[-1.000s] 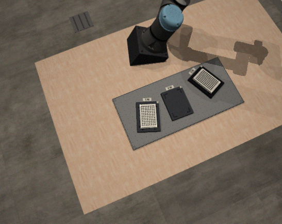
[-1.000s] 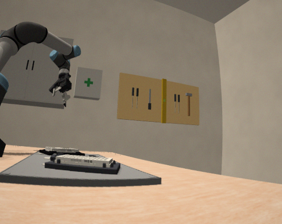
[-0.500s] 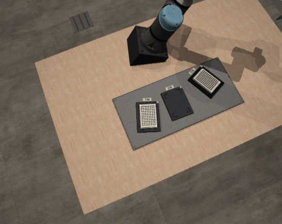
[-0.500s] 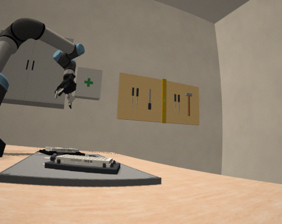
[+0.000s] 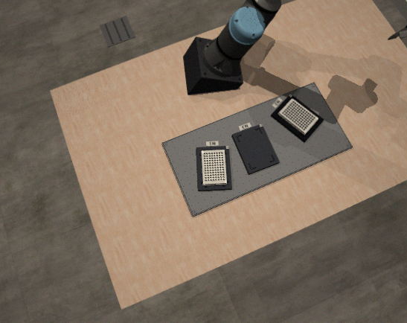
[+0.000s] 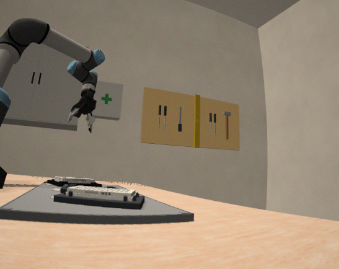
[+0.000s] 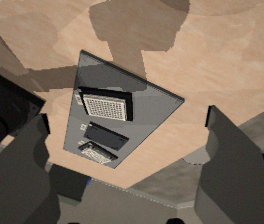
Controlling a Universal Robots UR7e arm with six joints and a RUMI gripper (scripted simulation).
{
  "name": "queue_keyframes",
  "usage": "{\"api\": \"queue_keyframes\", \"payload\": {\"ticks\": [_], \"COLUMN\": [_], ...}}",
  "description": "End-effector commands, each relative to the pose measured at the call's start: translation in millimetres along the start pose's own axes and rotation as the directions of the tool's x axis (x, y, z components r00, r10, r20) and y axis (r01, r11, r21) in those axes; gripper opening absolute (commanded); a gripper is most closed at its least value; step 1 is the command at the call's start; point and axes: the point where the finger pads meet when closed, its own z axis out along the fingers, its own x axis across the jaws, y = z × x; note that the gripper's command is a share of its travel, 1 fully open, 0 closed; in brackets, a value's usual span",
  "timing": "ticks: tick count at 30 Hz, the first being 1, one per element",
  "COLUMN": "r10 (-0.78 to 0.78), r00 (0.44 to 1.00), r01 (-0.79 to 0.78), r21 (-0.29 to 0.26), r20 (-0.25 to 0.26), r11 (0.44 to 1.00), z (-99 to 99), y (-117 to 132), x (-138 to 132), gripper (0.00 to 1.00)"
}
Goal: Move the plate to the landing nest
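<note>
1. We see the gripper (image 6: 80, 119) high above the table (image 5: 137, 231), well clear of every plate; its jaws stand spread with nothing between them.
2. In the top view, a grey base board (image 5: 286, 164) lies on the table and carries three black nests in a row.
3. Plate M09 (image 5: 298, 116) sits in nest N2 (image 5: 311, 135), at the 2 o'clock end of the board.
4. Nest N3 (image 5: 255, 149) is at the middle of the board, between the other two nests; it holds no plate, and its corner locators are visible.
5. Plate M06 (image 5: 213, 167) sits in nest N1 (image 5: 214, 186), at the 8 o'clock end.
6. The arm's base (image 5: 196, 82) stands on the table at 11 o'clock from the board.
7. In the wrist view, both fingers frame the board from above.
</note>
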Motion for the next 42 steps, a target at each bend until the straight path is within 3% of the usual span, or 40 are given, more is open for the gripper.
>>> {"api": "queue_keyframes", "payload": {"ticks": [1, 21, 24, 38, 42], "r10": [0.083, 0.352, 0.352, 0.547, 0.563], "r00": [0.997, 0.935, 0.935, 0.832, 0.821], "r01": [-0.083, -0.354, -0.354, -0.554, -0.570], "r21": [0.026, 0.088, 0.088, 0.131, 0.135], "r20": [0.001, 0.045, 0.045, 0.089, 0.093], "r11": [0.996, 0.931, 0.931, 0.822, 0.810], "z": [12.4, 64.2, 64.2, 107.6, 111.5], "y": [14.9, 66.9, 66.9, 103.2, 106.1], "x": [1.2, -4.1, -4.1, -14.9, -16.1], "gripper": [0.82, 0.82, 0.82, 0.82, 0.82]}}
